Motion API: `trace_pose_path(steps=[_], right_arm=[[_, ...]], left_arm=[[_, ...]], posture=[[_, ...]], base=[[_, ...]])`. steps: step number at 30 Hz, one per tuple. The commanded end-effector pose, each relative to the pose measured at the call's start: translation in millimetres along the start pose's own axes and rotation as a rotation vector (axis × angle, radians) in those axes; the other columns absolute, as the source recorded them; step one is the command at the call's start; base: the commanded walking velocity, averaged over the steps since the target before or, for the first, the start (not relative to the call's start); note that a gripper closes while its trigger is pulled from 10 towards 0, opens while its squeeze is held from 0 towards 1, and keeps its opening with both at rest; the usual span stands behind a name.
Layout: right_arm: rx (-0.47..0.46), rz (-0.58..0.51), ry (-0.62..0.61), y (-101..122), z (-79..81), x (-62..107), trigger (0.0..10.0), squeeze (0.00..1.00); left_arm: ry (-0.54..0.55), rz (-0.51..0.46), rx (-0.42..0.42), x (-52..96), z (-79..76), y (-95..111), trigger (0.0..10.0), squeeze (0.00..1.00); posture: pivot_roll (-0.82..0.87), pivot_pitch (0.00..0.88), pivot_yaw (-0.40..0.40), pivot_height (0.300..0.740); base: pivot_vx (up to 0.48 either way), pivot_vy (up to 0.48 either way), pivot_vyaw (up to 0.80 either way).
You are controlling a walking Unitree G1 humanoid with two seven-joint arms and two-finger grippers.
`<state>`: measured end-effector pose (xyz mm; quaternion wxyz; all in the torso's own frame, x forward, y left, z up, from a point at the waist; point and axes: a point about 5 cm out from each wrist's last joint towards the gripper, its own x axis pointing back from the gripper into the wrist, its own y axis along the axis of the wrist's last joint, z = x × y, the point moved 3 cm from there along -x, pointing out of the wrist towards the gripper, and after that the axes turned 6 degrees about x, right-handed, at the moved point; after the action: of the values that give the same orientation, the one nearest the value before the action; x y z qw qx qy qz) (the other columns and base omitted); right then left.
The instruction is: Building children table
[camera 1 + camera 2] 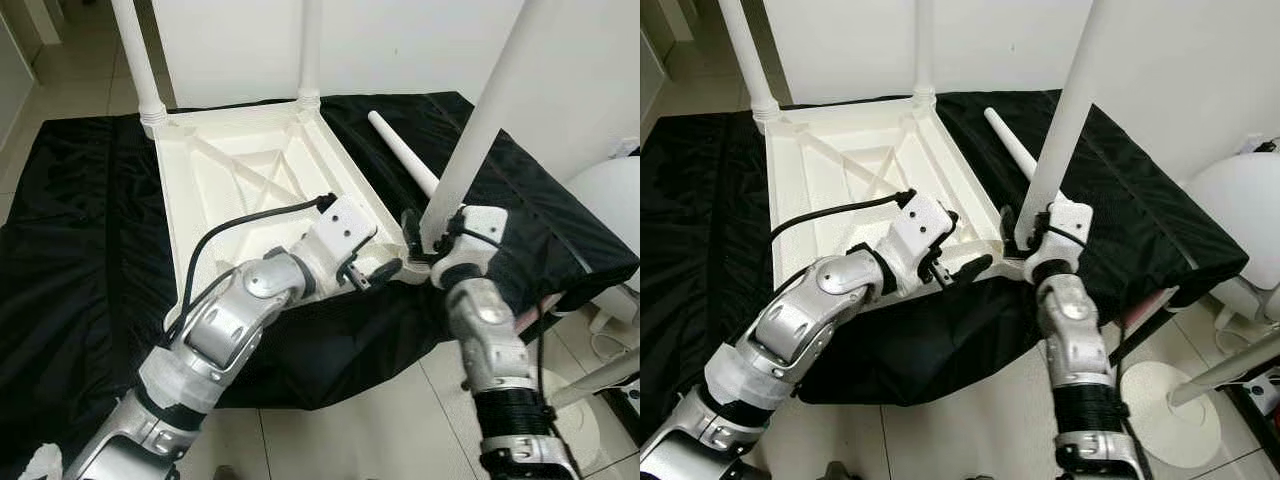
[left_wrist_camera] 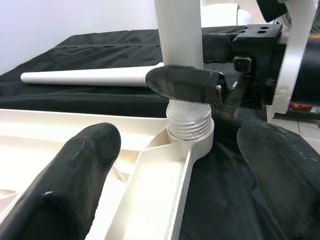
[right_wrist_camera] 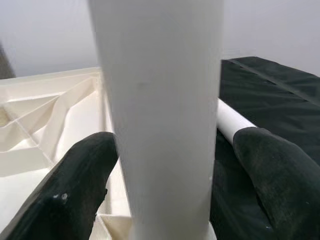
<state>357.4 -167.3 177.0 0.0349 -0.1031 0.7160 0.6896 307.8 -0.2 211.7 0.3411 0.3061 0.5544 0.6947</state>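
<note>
The white table top lies upside down on a black cloth. Two legs stand screwed in at its far corners. A third leg stands in the near right corner socket, with some thread showing above the socket. My right gripper straddles this leg low down. One finger touches it and a gap shows at the other, so the gripper is open. My left gripper is open wide over the table rim beside that corner, holding nothing.
A loose fourth leg lies on the cloth behind the held leg. A white rounded object and a round stand base sit on the tiled floor at the right. The white wall runs close behind the cloth.
</note>
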Motion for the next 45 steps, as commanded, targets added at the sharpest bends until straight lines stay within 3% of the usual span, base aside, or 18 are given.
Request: trace_pose_path(steps=[1,6,12,23,24,25,26,28,29,30,31,41,42,43,44,45], right_arm=[[0.002,0.026,0.043,-6.3,1.0,1.0,10.0,0.0],[0.036,0.031,0.124,-9.2,-0.2,0.7,10.0,0.0],[0.131,0.055,0.348,-17.8,-0.5,-2.2,10.0,0.0],[0.202,0.101,0.427,-23.0,-9.7,-14.3,10.0,0.0],[0.209,0.107,0.431,-23.6,-11.7,-15.8,7.8,0.0],[0.209,0.107,0.431,-23.6,-11.7,-15.8,7.8,0.0],[0.206,0.112,0.432,-24.1,-13.6,-16.8,4.7,0.0],[0.206,0.112,0.432,-24.1,-13.6,-16.8,4.7,0.0],[0.205,0.116,0.434,-25.0,-15.8,-17.8,0.9,0.0],[0.205,0.116,0.434,-25.0,-15.8,-17.8,0.9,0.0],[0.198,0.124,0.437,-26.9,-17.4,-17.7,0.0,0.0],[0.112,0.151,0.408,-39.5,-25.0,-12.7,0.0,0.0],[0.1,0.152,0.398,-40.4,-25.8,-12.3,7.1,0.0],[0.1,0.152,0.398,-40.4,-25.8,-12.3,7.1,0.0],[0.08,0.156,0.381,-41.6,-25.7,-12.1,10.0,0.0],[0.08,0.156,0.381,-41.6,-25.7,-12.1,10.0,0.0]], left_arm=[[-0.017,0.001,-0.012,-1.5,-1.5,0.7,10.0,0.0],[-0.012,0.001,-0.006,0.0,-2.6,-1.4,10.0,0.0],[-0.041,0.003,-0.013,2.6,-8.7,-3.6,10.0,0.0],[-0.058,0.004,-0.029,4.1,-9.4,-2.7,10.0,0.0],[-0.056,0.004,-0.029,4.5,-9.2,-2.4,10.0,0.0],[-0.056,0.004,-0.029,4.5,-9.2,-2.4,10.0,0.0],[-0.053,0.004,-0.029,4.9,-8.9,-2.0,10.0,0.0],[-0.053,0.004,-0.029,4.9,-8.9,-2.0,10.0,0.0],[-0.05,0.004,-0.029,5.5,-8.7,-1.8,10.0,0.0],[-0.05,0.004,-0.029,5.5,-8.7,-1.8,10.0,0.0],[-0.046,0.003,-0.029,5.9,-8.0,-1.3,10.0,0.0],[-0.035,-0.007,-0.016,6.1,-3.8,1.8,10.0,0.0],[-0.036,-0.008,-0.014,6.0,-3.9,2.1,10.0,0.0],[-0.036,-0.008,-0.014,6.0,-3.9,2.1,10.0,0.0],[-0.037,-0.008,-0.014,6.0,-3.9,2.3,10.0,0.0],[-0.037,-0.008,-0.014,6.0,-3.9,2.3,10.0,0.0]], posture=[[-0.01,0.023,-0.016,0.74],[-0.01,0.027,-0.017,0.74],[-0.01,0.043,-0.012,0.74],[0.01,0.055,-0.011,0.74],[0.01,0.056,-0.013,0.74],[0.01,0.056,-0.013,0.74],[0.02,0.056,-0.015,0.74],[0.02,0.056,-0.015,0.74],[0.02,0.055,-0.017,0.74],[0.02,0.055,-0.017,0.74],[0.02,0.056,-0.018,0.74],[0.02,0.057,-0.014,0.74],[0.02,0.057,-0.014,0.74],[0.02,0.057,-0.014,0.74],[0.02,0.057,-0.013,0.74],[0.02,0.057,-0.013,0.74]], base=[[0.0,0.0,0.0],[0.0,0.0,0.0],[0.0,0.0,0.0],[0.0,0.0,0.0],[0.0,0.0,0.0],[0.0,0.0,0.0],[0.0,0.0,0.0],[0.0,0.0,0.0],[0.0,0.0,0.0],[0.0,0.0,0.0],[0.0,0.0,0.0],[0.0,0.0,0.0],[0.0,0.0,0.0],[0.0,0.0,0.0],[0.0,0.0,0.0],[0.0,0.0,0.0]])
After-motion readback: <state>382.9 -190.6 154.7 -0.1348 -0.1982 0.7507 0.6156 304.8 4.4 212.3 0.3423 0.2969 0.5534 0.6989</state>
